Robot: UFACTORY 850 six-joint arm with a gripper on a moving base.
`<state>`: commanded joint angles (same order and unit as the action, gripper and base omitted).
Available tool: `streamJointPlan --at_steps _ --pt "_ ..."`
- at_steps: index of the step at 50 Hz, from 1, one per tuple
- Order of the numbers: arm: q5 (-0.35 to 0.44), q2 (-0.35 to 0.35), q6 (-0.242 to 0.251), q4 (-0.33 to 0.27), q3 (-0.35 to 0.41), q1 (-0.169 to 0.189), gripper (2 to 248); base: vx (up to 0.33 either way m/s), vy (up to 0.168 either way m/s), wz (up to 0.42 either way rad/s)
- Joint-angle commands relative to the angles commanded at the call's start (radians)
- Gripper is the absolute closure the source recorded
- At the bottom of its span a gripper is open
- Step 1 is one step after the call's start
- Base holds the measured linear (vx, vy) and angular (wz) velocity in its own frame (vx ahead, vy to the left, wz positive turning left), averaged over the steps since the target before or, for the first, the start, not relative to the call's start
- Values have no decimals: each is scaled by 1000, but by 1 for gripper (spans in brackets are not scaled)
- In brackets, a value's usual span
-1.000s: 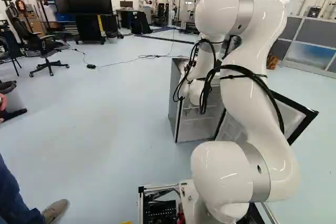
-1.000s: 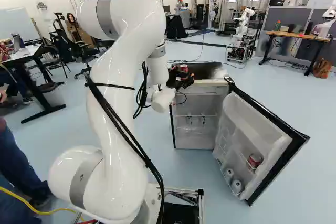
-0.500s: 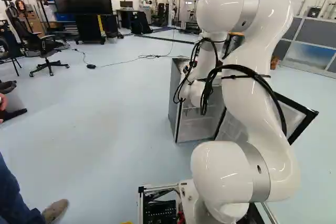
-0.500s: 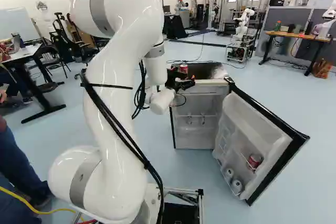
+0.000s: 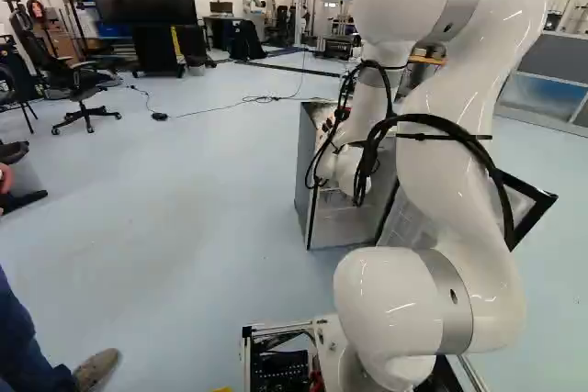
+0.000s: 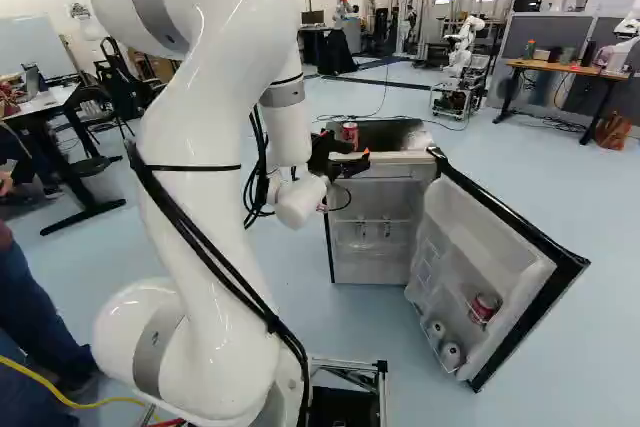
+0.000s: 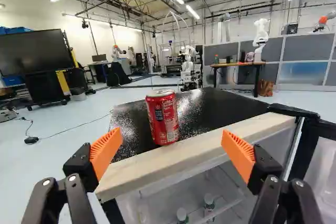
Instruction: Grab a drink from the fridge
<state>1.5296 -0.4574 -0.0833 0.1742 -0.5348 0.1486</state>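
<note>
Across the speckled black top (image 7: pixel 210 107) of the open grey fridge (image 5: pixel 306 167), a red metal drink can (image 7: pixel 163 117) stands upright, unmoved. Just short of it, the black, orange-padded gripper (image 7: pixel 172 149) gapes empty. The jointed white arm (image 6: pixel 212 127) has just drawn back, suggesting release rather than approach.
</note>
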Motion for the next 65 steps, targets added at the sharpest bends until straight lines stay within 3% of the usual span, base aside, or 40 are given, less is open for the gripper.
streamJointPlan --at_steps 22,65 --pt "-51 111 0 0 78 60 3 0 0 0" --pt "-324 270 0 0 143 214 3 0 0 0"
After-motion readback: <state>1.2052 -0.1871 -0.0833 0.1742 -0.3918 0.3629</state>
